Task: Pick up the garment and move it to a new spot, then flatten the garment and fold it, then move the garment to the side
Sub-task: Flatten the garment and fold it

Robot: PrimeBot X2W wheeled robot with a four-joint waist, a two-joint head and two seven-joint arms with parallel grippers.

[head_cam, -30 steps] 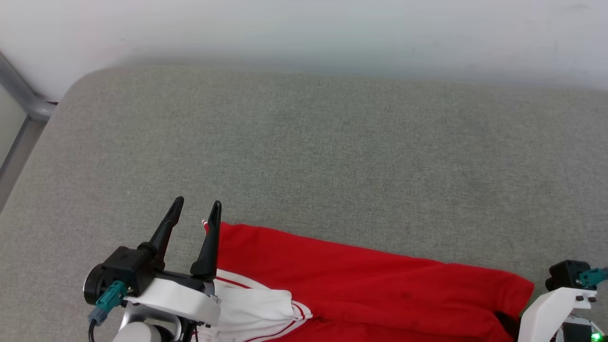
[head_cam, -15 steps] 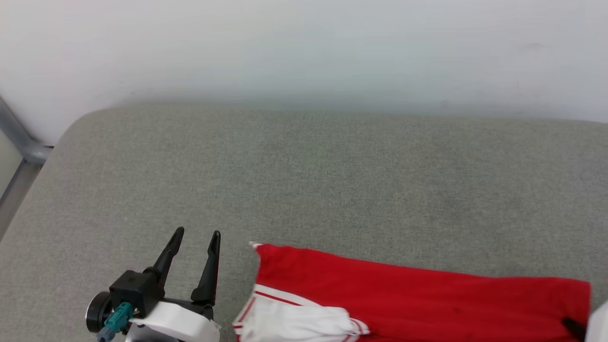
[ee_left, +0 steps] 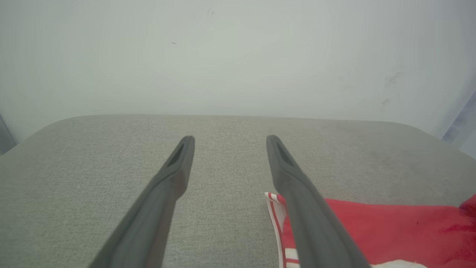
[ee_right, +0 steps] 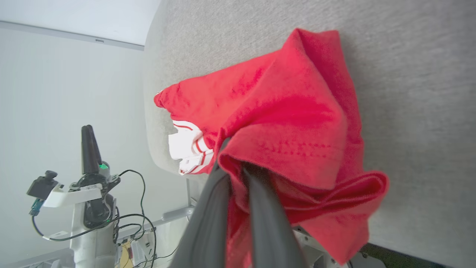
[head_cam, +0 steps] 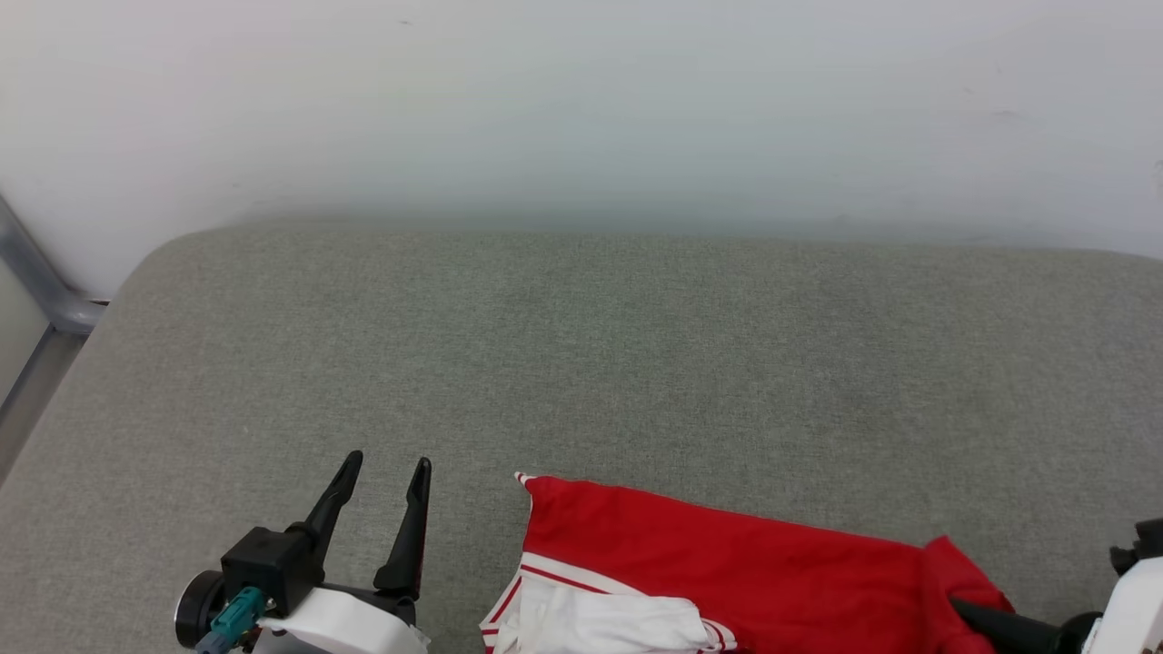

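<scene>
Right wrist view: right gripper (ee_right: 238, 163) clamped the edge of the red, white-sleeved jersey garment (ee_right: 290, 104) (probably for folding); left gripper (head_cam: 388, 461) gaped empty.

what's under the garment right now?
The garment lies on the grey padded surface, which shows bare all around it. The right pincer is shut on a red fold of it. Whatever lies beneath the cloth itself is covered.

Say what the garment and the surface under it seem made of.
By look, the garment is soft matte knit cloth, fibre unclear: it drapes and bunches in folds; the grey surface seems matte woven upholstery: fine weave, rounded padded-looking corner.
</scene>
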